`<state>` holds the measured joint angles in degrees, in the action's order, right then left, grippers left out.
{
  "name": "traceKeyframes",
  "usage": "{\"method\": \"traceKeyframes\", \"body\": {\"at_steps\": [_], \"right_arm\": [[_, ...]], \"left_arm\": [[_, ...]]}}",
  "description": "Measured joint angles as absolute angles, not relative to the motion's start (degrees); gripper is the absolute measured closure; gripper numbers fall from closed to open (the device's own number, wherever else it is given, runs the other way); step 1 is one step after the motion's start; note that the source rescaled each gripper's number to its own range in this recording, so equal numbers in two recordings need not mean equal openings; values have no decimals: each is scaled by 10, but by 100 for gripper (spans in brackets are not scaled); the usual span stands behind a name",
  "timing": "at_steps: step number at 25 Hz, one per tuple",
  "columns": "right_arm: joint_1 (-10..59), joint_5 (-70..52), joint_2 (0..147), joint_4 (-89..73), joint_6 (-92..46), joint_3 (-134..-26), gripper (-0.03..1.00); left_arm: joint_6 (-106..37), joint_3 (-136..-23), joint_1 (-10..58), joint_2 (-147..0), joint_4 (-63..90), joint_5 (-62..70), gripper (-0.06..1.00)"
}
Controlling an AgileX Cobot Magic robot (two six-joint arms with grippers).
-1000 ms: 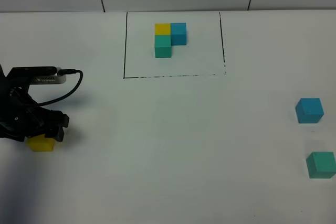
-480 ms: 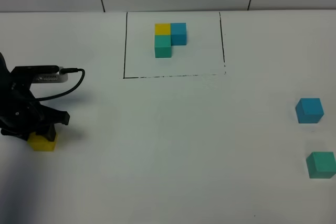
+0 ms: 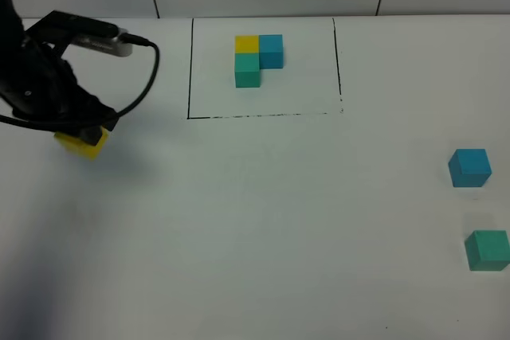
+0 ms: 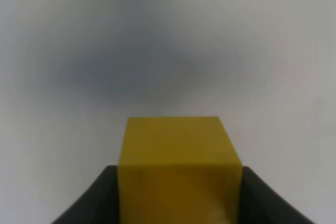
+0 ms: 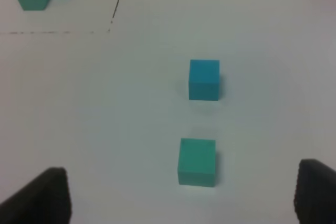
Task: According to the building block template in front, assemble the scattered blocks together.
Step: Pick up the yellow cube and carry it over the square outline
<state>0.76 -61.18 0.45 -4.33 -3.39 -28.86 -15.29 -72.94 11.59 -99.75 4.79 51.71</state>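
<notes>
My left gripper [image 3: 80, 131] is shut on the yellow cube [image 3: 83, 144] and holds it above the table at the far left; a shadow lies beneath. The left wrist view shows the yellow cube [image 4: 176, 156] between the dark fingers [image 4: 86, 203]. The blue cube [image 3: 469, 168] and the teal-green cube [image 3: 487, 249] rest apart on the table at the far right. In the right wrist view my right gripper [image 5: 181, 195] stands open just short of the teal-green cube [image 5: 197, 162], with the blue cube [image 5: 204, 80] beyond. The template [image 3: 258, 58] sits inside its black-lined rectangle at the back centre.
A black cable [image 3: 139, 77] loops from the left arm's camera mount. The black rectangle's front line [image 3: 263, 115] runs across the table's back middle. A wall with panel seams rises behind the table's far edge [image 3: 398, 15].
My left gripper closed on the yellow cube, lifted it off the table and carried it toward the back. The blue and teal-green cubes have not moved.
</notes>
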Motion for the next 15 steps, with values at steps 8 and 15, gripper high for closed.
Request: {"method": "traceKeyframes", "body": {"at_steps": [8,15], "right_arm": [[8,-612,4,-43,-34,-289,23],[8,-612,4,-43,-34,-289,23]], "left_arm": [[-318,-879,236,-1089,32,566,94],[-412,-1024,298,-1222,28,615,94]]}}
